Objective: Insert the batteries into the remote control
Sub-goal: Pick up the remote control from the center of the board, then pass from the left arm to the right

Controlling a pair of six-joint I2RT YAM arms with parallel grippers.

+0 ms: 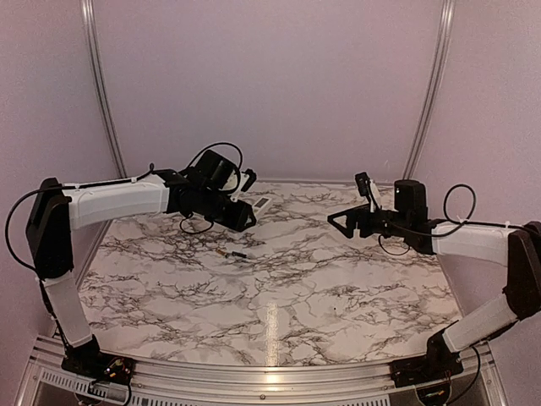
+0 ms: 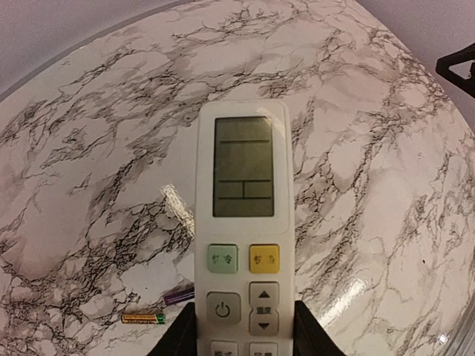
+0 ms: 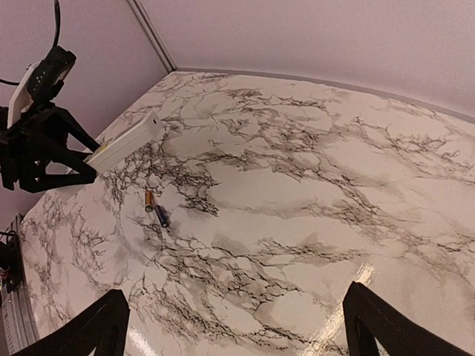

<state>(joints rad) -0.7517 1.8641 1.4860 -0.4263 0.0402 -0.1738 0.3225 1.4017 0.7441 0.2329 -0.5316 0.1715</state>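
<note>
Gripping the remote control point(image 2: 243, 222) by its button end in the left fingers point(image 2: 177, 337), display up and held above the marble worktop point(image 2: 356, 148), with two batteries point(image 3: 149, 200) lying close together on it nearby and the right fingers point(image 3: 382, 320) spread wide, holding nothing.

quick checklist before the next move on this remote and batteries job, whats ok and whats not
1. Left gripper clamped on the remote control at its button end: ok.
2. Battery recess facing up and reachable: cannot tell, only the screen and button face shows.
3. Gold battery and purple battery lying free on the table: ok.
4. Right gripper open and empty: ok.
5. Right gripper near the batteries: not ok, it hovers well apart.
</note>
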